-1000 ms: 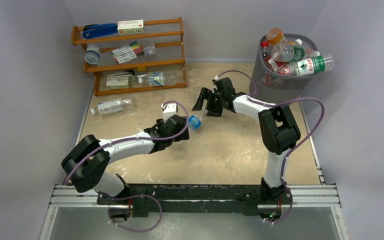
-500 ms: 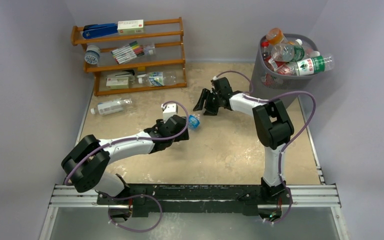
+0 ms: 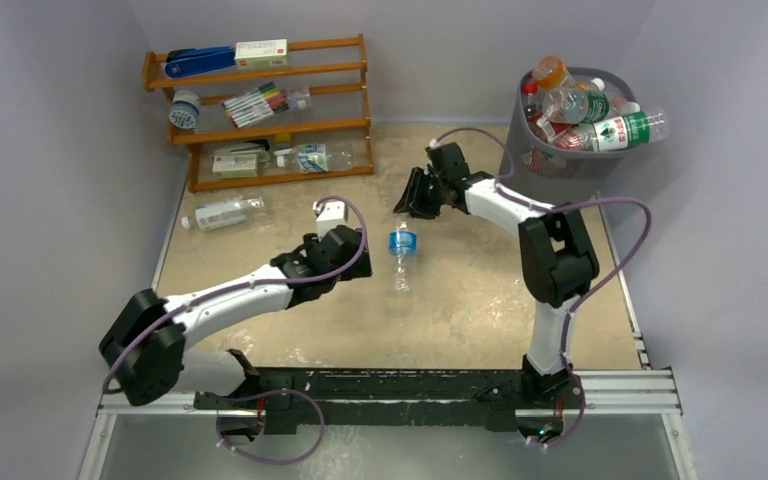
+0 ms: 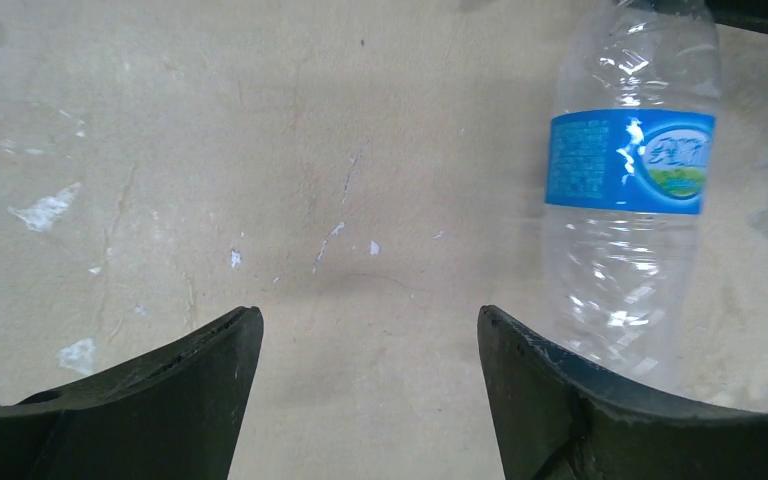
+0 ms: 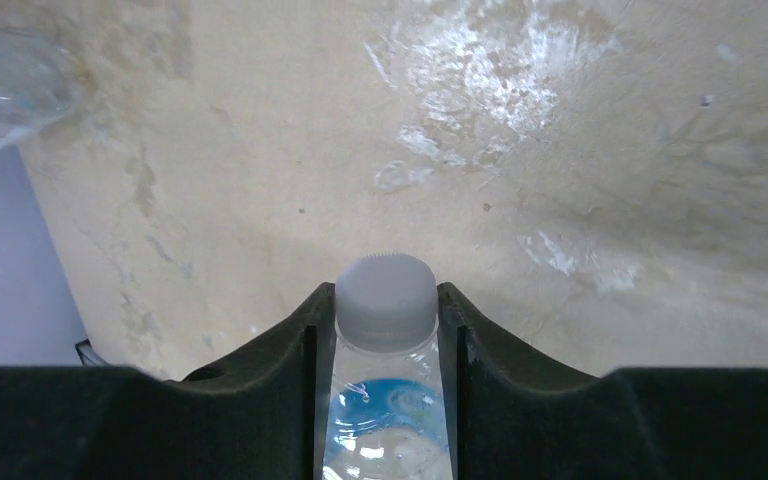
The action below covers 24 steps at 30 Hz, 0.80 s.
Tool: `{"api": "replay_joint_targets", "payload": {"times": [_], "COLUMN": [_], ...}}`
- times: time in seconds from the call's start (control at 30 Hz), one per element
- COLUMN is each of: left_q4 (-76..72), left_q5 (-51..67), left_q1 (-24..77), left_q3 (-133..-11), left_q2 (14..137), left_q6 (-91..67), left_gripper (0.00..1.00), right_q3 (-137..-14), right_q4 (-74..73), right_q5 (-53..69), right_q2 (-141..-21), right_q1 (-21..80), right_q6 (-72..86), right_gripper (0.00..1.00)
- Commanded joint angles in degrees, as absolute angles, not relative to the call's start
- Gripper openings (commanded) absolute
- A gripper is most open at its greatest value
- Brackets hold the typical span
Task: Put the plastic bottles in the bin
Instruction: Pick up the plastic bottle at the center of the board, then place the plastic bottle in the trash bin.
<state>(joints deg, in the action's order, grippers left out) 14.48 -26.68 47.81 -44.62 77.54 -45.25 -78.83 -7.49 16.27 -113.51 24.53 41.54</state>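
A clear plastic bottle (image 3: pixel 401 250) with a blue label and a white cap (image 5: pixel 385 300) stretches from my right gripper (image 3: pixel 408 206) toward the near edge. My right gripper (image 5: pixel 386 300) is shut on that bottle at the cap and neck. Whether its body rests on the tabletop I cannot tell. My left gripper (image 3: pixel 352 250) stands open just left of the same bottle (image 4: pixel 628 200), nothing between its fingers (image 4: pixel 210 370). The dark mesh bin (image 3: pixel 560 165) stands at the back right, heaped with several bottles (image 3: pixel 615 130). Another bottle (image 3: pixel 222 213) lies at the left.
A wooden shelf rack (image 3: pixel 260 128) stands at the back left with markers (image 3: pixel 257 103), a blue stapler (image 3: pixel 200 60), small boxes and a bottle (image 3: pixel 312 158) on its lowest shelf. Grey walls close in on the left and right. A clear bottle end (image 5: pixel 10 80) shows near the table edge.
My right gripper has shifted onto the bottle's cap end and shut on it. The left arm has drawn back to the left, away from the bottle, which now shows at full length.
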Motion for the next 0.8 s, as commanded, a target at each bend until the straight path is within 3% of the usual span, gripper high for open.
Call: {"api": "replay_joint_targets", "payload": {"times": [0.0, 0.3, 0.5, 0.6, 0.77], "left_q4": [20.7, 28.8, 27.6, 26.2, 26.3], "left_q5": [-28.4, -29.1, -28.7, -28.1, -28.6], "left_q1": [47.8, 47.8, 47.8, 47.8, 47.8], "left_q3": [-51.2, -63.6, -62.3, -60.9, -60.4], "left_q2": [69.0, 65.0, 66.3, 66.4, 66.2], "left_q6": [-44.6, -40.8, -40.8, -41.3, -41.1], "left_gripper": [0.78, 0.79, 0.79, 0.79, 0.79], "right_q3": [-86.1, -105.8, -129.1, -136.9, -139.4], "right_q4": [-13.6, -25.9, -32.8, -32.3, -23.1], "right_q5": [10.1, 9.4, 12.8, 13.8, 17.8], "right_q2": [-102.6, -92.7, -94.0, -95.6, -97.8], "right_q1": [23.4, 14.9, 7.6, 2.9, -4.7], "right_q6": [36.0, 29.2, 26.7, 26.9, 29.9], "right_gripper": [0.25, 0.26, 0.28, 0.29, 0.29]}}
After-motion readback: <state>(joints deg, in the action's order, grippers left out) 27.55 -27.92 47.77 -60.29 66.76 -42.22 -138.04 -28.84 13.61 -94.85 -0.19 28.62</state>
